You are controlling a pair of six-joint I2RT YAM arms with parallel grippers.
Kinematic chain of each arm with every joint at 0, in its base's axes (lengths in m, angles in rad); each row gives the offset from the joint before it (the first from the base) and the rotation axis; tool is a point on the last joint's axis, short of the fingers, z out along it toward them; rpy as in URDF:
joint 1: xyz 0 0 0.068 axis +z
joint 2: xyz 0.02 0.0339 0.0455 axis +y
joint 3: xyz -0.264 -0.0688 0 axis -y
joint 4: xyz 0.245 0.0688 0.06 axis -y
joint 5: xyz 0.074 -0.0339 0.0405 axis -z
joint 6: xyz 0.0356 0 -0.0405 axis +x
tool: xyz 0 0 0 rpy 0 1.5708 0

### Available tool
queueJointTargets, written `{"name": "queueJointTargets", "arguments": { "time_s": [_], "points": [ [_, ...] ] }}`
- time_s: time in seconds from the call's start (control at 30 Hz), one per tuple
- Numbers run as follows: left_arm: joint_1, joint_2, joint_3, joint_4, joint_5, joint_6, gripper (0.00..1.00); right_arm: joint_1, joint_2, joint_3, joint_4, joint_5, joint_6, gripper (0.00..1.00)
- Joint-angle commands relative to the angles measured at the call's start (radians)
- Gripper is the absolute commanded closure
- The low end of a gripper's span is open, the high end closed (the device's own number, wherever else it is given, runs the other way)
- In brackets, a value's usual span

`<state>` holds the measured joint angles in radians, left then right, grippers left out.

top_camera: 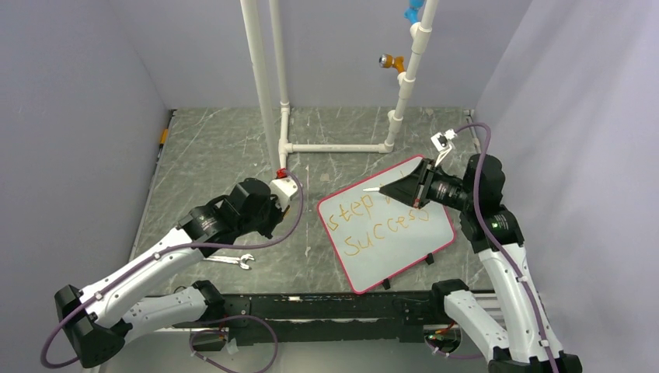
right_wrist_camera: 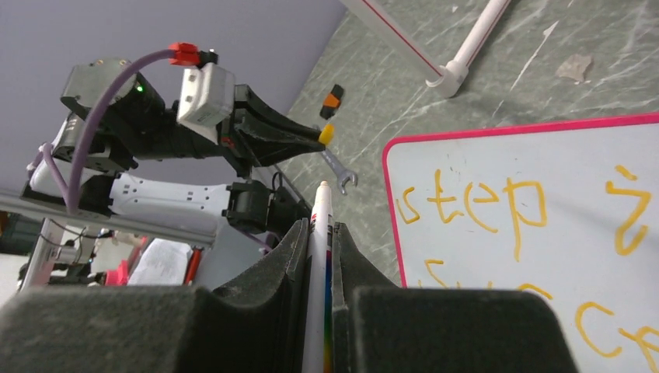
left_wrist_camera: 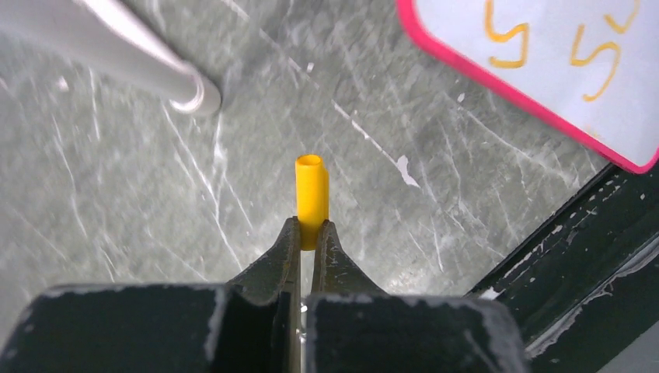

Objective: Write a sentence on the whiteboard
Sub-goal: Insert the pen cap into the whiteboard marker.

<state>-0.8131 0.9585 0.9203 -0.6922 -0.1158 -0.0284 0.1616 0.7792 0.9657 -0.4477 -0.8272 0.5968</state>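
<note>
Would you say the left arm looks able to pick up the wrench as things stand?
Probably not yet: the left pincer is shut on a yellow cap, so it has no free grip. The wrench itself lies uncovered close beside that arm.

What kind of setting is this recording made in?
Probably a lab robot cell: plain lilac walls enclose a marbled tabletop, a white pipe frame stands at the back, and the left gripper holds a yellow cap, the right gripper a marker.
</note>
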Motion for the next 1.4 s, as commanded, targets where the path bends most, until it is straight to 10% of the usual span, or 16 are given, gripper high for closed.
{"name": "queueJointTargets", "arguments": {
  "time_s": [0.0, 0.53, 1.37],
  "points": [
    [0.001, -0.059, 0.001, 0.145, 0.122, 0.187, 1.0, 0.032, 0.028, 0.043, 0.056, -0.059, 0.013, 1.0],
    [0.0, -0.093, -0.073, 0.444, 0.431, 0.418, 1.0, 0.379, 0.176, 0.126, 0.098, 0.215, 0.017, 1.0],
    [0.002, -0.147, -0.158, 0.541, 0.424, 0.417, 1.0, 0.534, 0.307, 0.184, 0.121, 0.39, 0.027, 1.0]
  ]
}}
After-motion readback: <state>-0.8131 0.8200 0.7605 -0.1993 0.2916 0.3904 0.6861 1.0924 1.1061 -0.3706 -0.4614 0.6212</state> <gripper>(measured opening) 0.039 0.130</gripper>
